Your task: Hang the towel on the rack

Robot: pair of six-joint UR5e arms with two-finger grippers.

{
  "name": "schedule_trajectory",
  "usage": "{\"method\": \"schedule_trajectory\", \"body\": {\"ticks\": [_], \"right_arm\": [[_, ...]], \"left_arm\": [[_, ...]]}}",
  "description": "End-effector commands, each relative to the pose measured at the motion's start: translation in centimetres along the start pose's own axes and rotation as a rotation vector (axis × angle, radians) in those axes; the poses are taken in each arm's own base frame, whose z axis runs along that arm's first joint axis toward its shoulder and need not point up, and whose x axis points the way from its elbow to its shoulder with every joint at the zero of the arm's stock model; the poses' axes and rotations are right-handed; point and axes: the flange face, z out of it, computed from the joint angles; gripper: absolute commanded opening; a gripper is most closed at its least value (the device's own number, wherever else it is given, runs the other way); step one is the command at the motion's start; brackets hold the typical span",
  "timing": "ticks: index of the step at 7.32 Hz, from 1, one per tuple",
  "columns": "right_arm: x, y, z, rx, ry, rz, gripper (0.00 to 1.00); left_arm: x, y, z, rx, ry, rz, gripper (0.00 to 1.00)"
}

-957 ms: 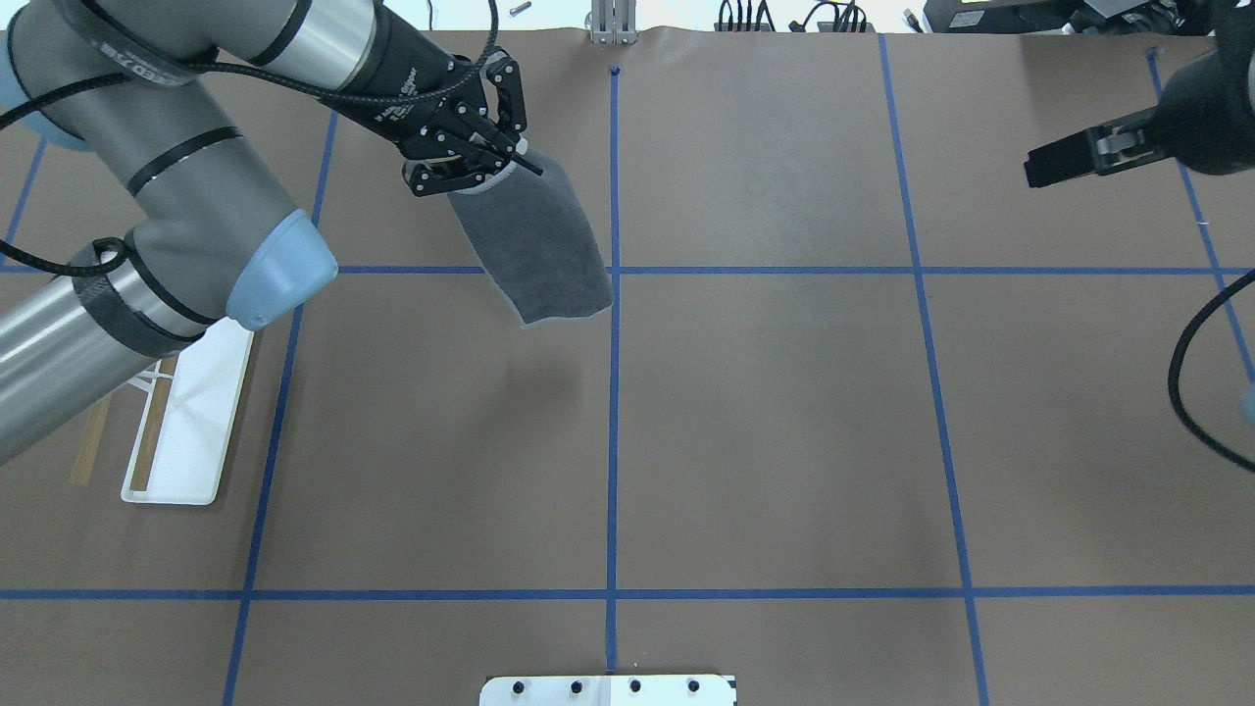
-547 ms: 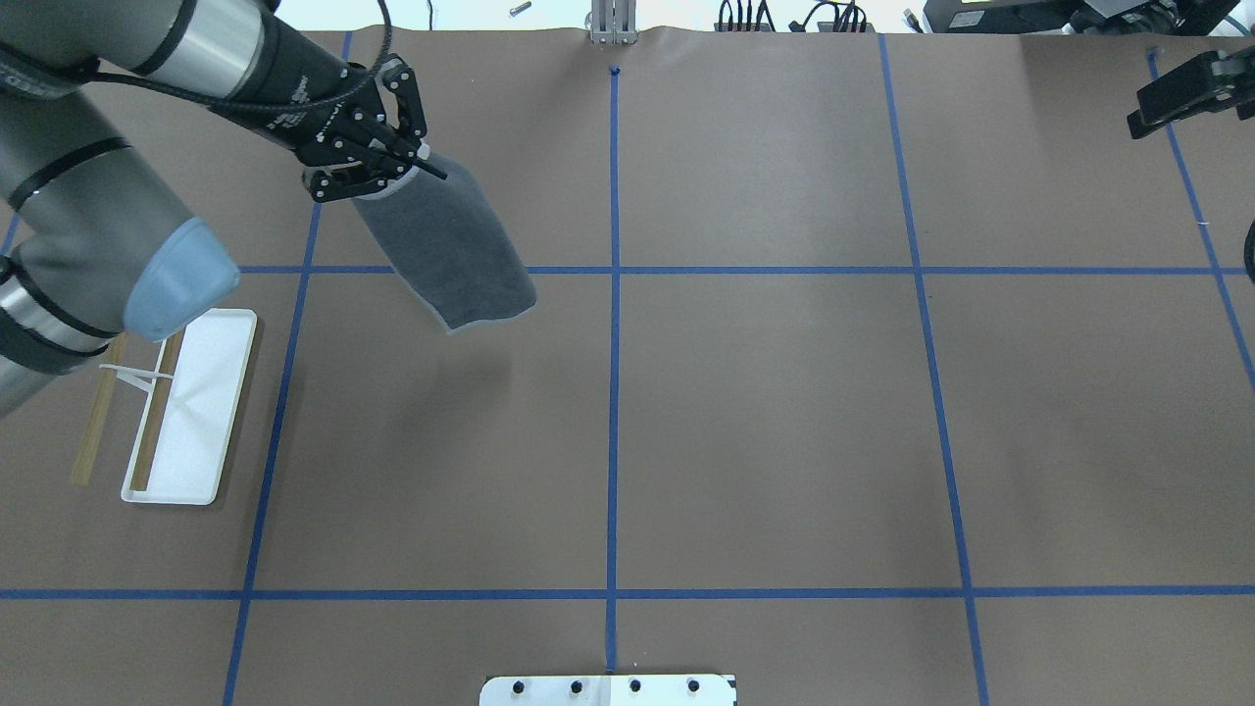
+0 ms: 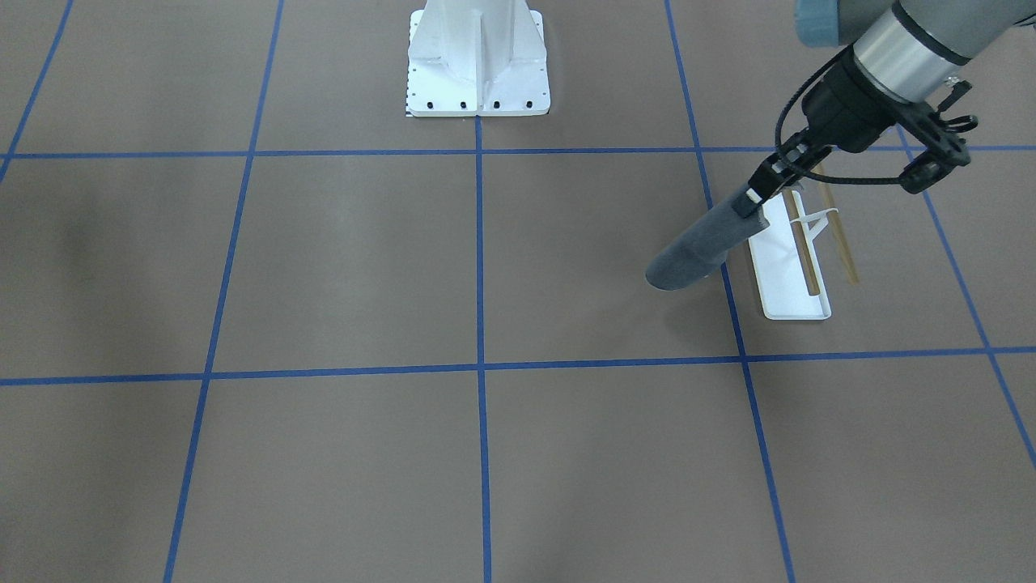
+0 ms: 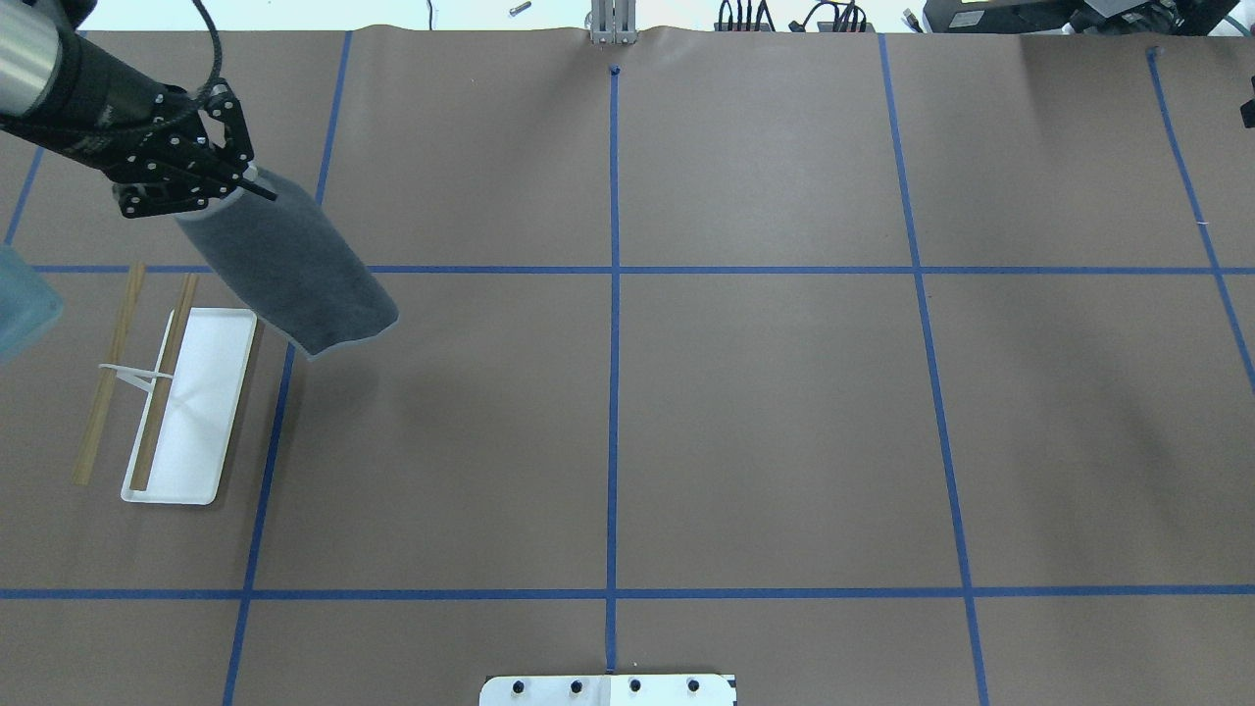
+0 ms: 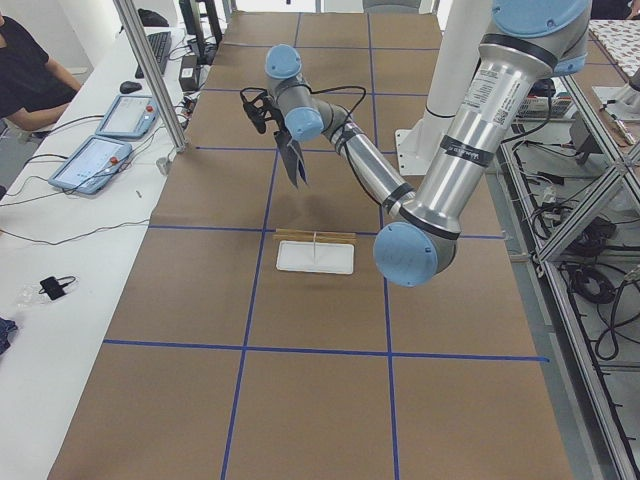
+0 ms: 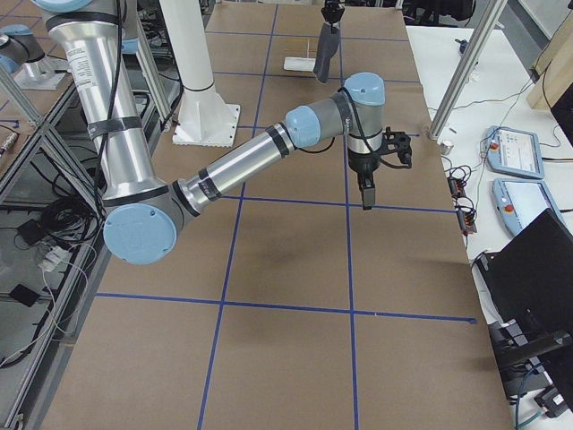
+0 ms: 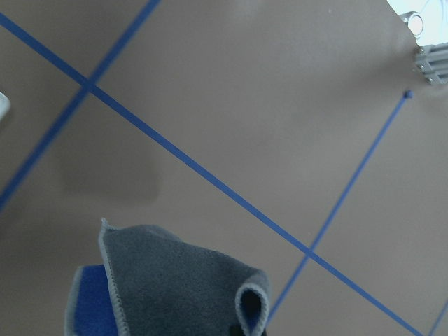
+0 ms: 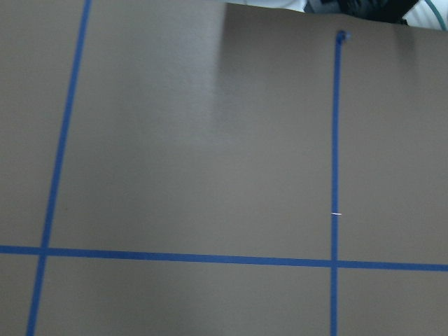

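From above, the left gripper sits at about ten o'clock on the table, jaws pinched shut on the top edge of the towel; the cloth trails down from it toward four o'clock, plain dark grey. The rack stands at nine o'clock, its two dowel bars bare; the towel's free end lies near two o'clock from the tray, not on it.

The left side view adds height: the towel hangs in the air clear of the paper, well apart from the rack. The left wrist camera shows the blue inner side and light trim of the towel. The front-facing view puts the towel just beside the edge of the rack, with the white pedestal at twelve o'clock.

The right gripper shows only in the right side view, pointing down over the table; I cannot tell how its jaws stand.

Compared with a second ago, the left gripper has carried the towel from near the centre tape line toward nine o'clock, closer to the rack, and the arm no longer covers the bars; the right gripper has left the overhead picture.
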Motion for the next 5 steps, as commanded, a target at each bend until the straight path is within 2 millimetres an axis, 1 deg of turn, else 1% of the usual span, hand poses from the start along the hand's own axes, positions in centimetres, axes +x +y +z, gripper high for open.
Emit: {"method": "schedule_trajectory", "body": {"ticks": [1,2,3,4,5], "right_arm": [[3.3,1.4,2.5,0.01,0.046,0.008,1.0],[3.9,1.6,3.4,-0.01,0.048,0.01,1.0],[4.2,1.5,3.8,-0.027,0.05,0.022,1.0],[4.3,1.7,4.1,-0.064,0.033,0.037,1.0],[4.5,1.7,3.8,-0.1,0.0,0.009,1.0]], "left_arm": [[-5.3,-2.8,-0.4,0.039,-0.056,0.007,0.0],[-7.7,-3.6,0.1,0.039,-0.091,0.03,0.0],[-10.6,-4.3,0.6,0.047,-0.128,0.053,0.0],[-13.6,-5.1,0.9,0.07,-0.172,0.073,0.0],[-16.4,-5.7,0.6,0.07,-0.201,0.101,0.0]]}}
